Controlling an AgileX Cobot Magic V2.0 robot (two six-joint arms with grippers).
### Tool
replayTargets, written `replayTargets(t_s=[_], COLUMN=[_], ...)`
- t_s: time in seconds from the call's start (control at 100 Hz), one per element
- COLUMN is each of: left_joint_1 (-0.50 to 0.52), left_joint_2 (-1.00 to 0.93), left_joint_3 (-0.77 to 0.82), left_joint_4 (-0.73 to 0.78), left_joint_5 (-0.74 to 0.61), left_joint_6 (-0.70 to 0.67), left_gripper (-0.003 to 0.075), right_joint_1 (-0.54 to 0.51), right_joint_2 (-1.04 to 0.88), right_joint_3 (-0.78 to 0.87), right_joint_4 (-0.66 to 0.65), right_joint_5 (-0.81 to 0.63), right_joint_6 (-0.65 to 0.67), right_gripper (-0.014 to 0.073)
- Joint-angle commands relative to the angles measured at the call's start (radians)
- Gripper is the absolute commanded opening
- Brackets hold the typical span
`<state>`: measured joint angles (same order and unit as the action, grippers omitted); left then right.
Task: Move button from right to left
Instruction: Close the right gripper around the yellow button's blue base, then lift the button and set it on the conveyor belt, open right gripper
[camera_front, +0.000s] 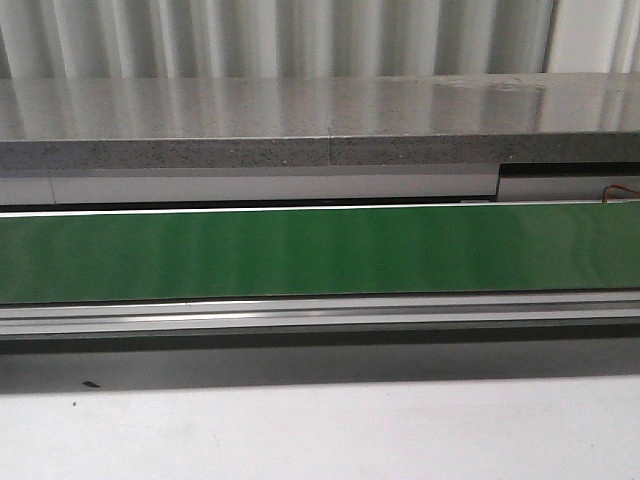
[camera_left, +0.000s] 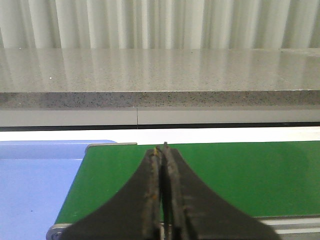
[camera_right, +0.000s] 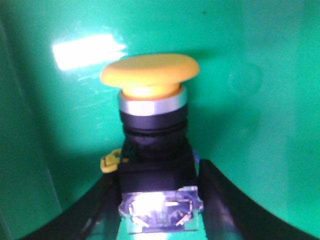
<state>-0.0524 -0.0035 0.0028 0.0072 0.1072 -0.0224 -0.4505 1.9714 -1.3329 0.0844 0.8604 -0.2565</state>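
The button (camera_right: 150, 75) fills the right wrist view: yellow-orange mushroom head, silver ring, black collar and a shiny contact block. It lies over a glossy green surface (camera_right: 255, 100). My right gripper (camera_right: 157, 175) is shut on the button's block, with a black finger pressed against each side. In the left wrist view my left gripper (camera_left: 161, 149) is shut with nothing between its fingers, hanging over the left end of the green conveyor belt (camera_left: 250, 170). The front view shows neither gripper nor the button.
The green belt (camera_front: 320, 250) runs across the front view, with a metal rail in front and a grey speckled counter (camera_front: 300, 120) behind. A light blue surface (camera_left: 35, 185) lies beside the belt's left end. A green wall (camera_right: 20, 165) rises close beside the button.
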Motion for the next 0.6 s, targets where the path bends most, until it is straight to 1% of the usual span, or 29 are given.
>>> replayTargets(t_s=[0.0,0.15,0.32,0.44,0.59], left_joint_1=[0.0,0.0,0.0,0.0,0.0], left_joint_2=[-0.032,-0.032,-0.032,-0.032,-0.032], left_joint_3=[0.039,0.039,0.039,0.039,0.039], left_joint_4=[-0.007,-0.007,-0.007,-0.007,-0.007], left_joint_5=[-0.072,-0.072,-0.072,-0.072,-0.072], left_joint_6=[-0.007,-0.007,-0.007,-0.007,-0.007], left_gripper=[-0.002,-0.002,-0.002,-0.002,-0.002], right_joint_1=[-0.004,0.004,0.035,0.074,0.135], right_joint_2=[-0.057,-0.109,-0.221,-0.287,-0.339], right_joint_3=[-0.03,-0.03,-0.03,-0.03,-0.03], right_joint_4=[0.001,0.007,0.008,0.01,0.011], right_joint_5=[-0.016,-0.005,0.03,0.064,0.103], right_joint_6=[-0.013,-0.013,-0.006,0.005,0.065], right_gripper=[0.0205,0.0207,0.0207,0.0207,0.0207])
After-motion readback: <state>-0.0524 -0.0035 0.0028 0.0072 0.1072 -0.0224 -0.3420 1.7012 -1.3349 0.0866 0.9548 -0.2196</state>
